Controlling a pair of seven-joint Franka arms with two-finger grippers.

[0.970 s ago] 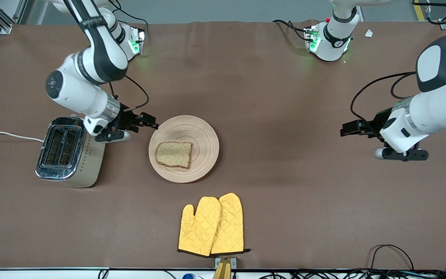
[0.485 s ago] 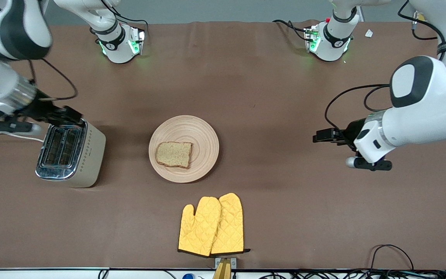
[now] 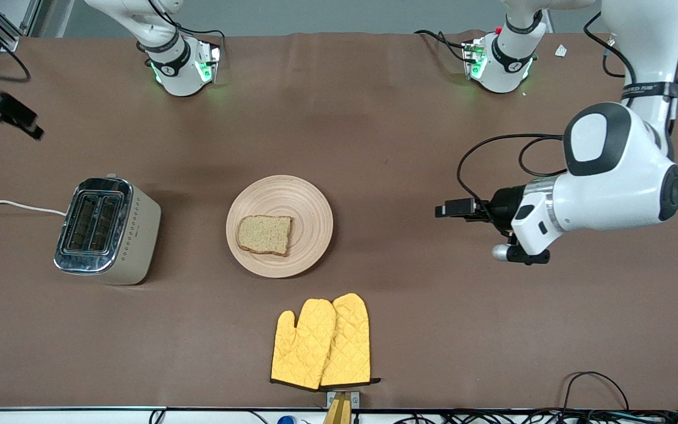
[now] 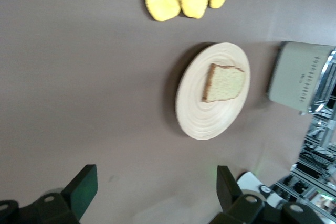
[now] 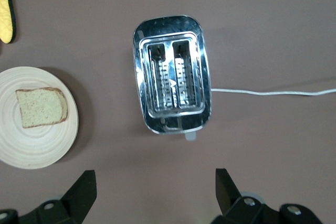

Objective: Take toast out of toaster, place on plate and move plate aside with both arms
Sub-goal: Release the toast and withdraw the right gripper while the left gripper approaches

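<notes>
The counter carried the toaster toward the right arm's end. Beside it the plate held the toast. Nearer the front camera lay yellow oven mitts. The left gripper hung over bare counter well apart from the plate, fingers spread, empty. The right gripper hung high by the counter's edge, fingers also spread wide.
</notes>
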